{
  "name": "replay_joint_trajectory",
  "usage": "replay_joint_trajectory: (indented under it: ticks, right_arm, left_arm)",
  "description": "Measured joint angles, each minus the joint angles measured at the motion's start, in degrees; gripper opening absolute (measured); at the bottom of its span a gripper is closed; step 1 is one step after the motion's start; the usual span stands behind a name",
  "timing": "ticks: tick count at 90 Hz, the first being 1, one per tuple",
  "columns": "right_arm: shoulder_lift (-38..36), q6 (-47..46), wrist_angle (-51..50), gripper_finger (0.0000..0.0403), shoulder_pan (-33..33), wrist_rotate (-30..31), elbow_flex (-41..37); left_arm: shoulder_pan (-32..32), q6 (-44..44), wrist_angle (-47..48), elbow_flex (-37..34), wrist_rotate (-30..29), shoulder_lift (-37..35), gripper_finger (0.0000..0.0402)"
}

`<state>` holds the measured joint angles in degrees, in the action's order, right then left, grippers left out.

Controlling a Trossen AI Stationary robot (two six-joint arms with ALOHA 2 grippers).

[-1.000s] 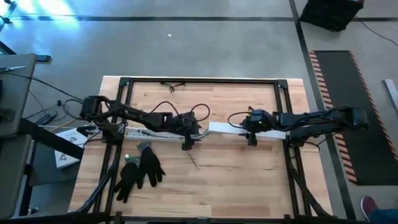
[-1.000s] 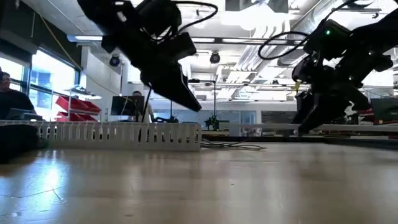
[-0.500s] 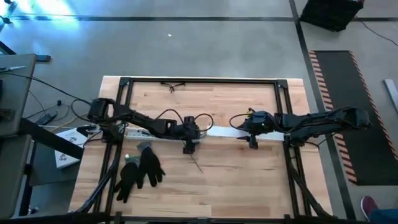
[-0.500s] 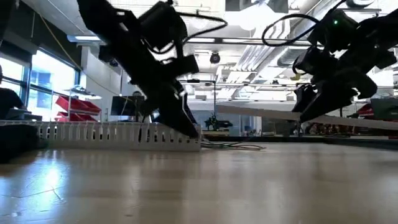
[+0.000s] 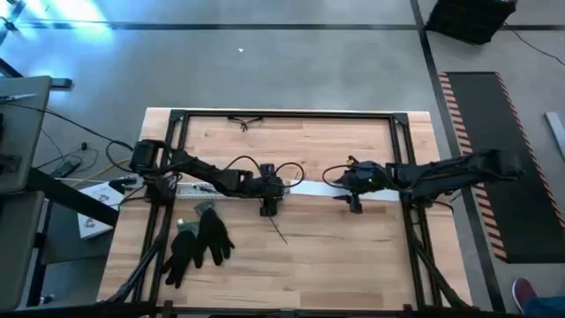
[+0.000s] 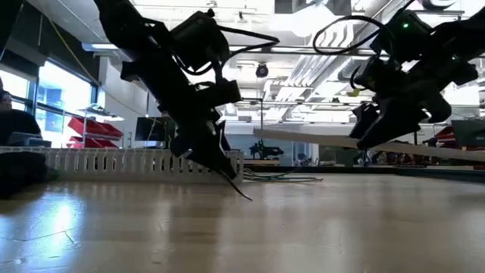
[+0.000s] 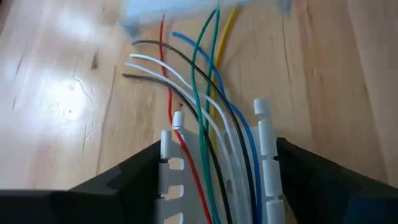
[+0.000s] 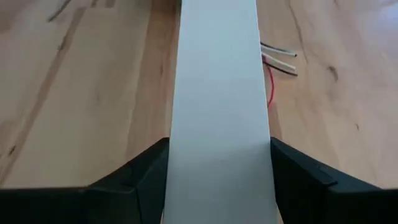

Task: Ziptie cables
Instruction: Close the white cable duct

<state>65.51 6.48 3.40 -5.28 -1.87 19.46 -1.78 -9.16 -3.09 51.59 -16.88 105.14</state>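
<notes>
The left gripper [image 5: 267,205] is clamped on the end of the white slotted channel [image 7: 214,180], near the middle of the table [image 5: 309,256]. The cables [image 7: 199,81] run out of that channel end onto the wood. The right gripper [image 5: 355,201] grips a flat white cover strip [image 8: 219,112], lifted off the table. It should come down slowly and straight, so no cable gets pinched.

I can see the wires [image 7: 205,124] past my left fingers [image 7: 124,180] | strip [image 8: 217,124] cut off both ends | gloves [image 5: 199,243] partly under frame
</notes>
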Motion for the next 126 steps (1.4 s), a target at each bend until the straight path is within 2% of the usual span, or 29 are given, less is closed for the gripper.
replay_joint_trajectory:
  ticks: [24, 61, 81, 109, 126]
  right_arm:
    - [7.7, 2.6, -7.4, 0.0209, 0.0, 0.4, 8.5]
    - [16.2, 2.6, -11.7, 0.0209, 0.6, 2.6, 14.7]
    - [16.7, 5.6, -14.9, 0.0209, 0.6, 3.6, 18.0]
    - [16.7, 4.0, -16.9, 0.0209, 0.6, 2.8, 18.8]
    - [16.7, 3.9, -16.6, 0.0209, 0.6, 1.1, 18.9]
  left_arm:
    - [0.0, 0.7, 0.1, 0.0, 0.0, 0.0, 0.0265]
    - [-0.1, 1.0, 0.5, 0.0, -0.1, 0.0, 0.0264]
    - [-0.1, 1.0, 0.8, 0.0, 1.8, 0.0, 0.0261]
    - [-0.2, 1.0, 0.3, -0.1, 0.3, -0.2, 0.0226]
    - [-0.2, 1.0, 0.3, 0.0, 0.2, -0.9, 0.0235]
